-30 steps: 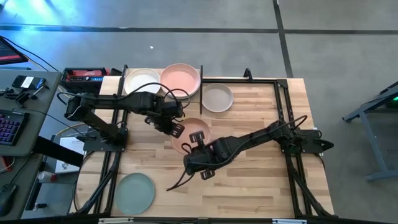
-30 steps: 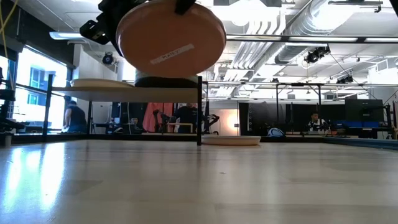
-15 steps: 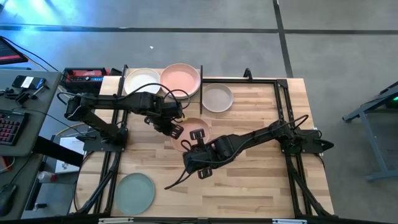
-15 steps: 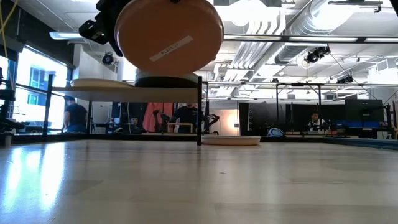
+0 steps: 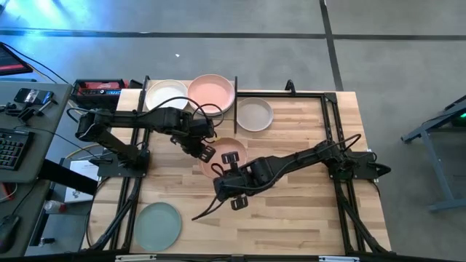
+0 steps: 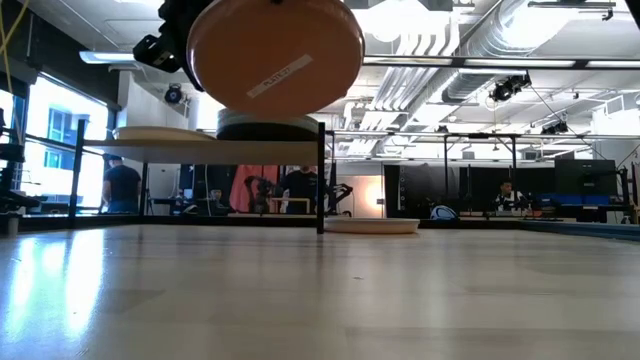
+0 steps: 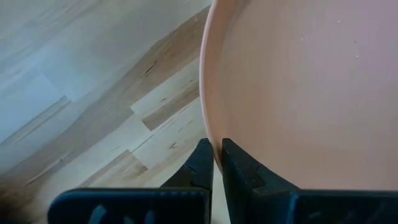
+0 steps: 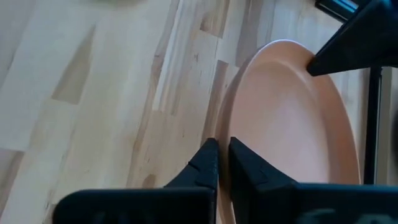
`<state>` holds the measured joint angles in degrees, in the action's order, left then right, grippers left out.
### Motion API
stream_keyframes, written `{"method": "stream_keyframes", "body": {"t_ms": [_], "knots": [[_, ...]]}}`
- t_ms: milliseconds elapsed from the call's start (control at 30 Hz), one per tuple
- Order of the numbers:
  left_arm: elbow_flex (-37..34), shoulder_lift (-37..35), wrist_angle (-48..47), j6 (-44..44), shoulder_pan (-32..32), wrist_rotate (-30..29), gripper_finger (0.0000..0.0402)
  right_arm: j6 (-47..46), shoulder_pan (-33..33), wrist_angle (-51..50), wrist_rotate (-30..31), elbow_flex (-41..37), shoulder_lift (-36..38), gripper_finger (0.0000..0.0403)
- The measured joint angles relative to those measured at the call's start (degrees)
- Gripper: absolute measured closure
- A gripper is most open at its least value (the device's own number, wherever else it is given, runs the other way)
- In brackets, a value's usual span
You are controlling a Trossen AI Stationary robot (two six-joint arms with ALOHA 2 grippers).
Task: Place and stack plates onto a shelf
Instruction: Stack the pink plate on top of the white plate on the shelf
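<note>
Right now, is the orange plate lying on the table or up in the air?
Up in the air. The terracotta plate hangs above the table, both grippers' fingers pinching its rim.

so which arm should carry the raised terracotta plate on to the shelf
Left, probably. Both jaws pinch the round terracotta plate's rim, but the left gripper sits nearer the pale wood shelf; the right gripper grips the far side.

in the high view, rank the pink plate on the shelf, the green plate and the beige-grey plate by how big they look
1. Pink plate, looks largest, though it sits raised on the shelf, nearer the camera, so that may inflate it.
2. Green plate.
3. Beige-grey plate, looks smallest.
</note>
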<state>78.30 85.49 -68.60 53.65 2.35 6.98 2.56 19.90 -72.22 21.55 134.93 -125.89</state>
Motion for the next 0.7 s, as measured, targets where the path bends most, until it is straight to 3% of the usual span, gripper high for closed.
{"method": "stream_keyframes", "body": {"t_ms": [167,467,700], "knots": [[0.0,0.0,-0.7,-0.8,0.0,-0.3,0.0399,-1.5,0.0,-0.4,-0.1,0.0,0.0,0.0376],[0.0,0.0,-0.8,-3.1,0.0,-0.2,0.0401,-4.9,0.5,-0.7,-0.5,0.0,0.0,0.0286],[0.0,0.0,-1.4,-5.8,0.4,0.0,0.0401,-10.6,1.6,-4.4,-0.7,0.0,0.6,0.0254]]}}
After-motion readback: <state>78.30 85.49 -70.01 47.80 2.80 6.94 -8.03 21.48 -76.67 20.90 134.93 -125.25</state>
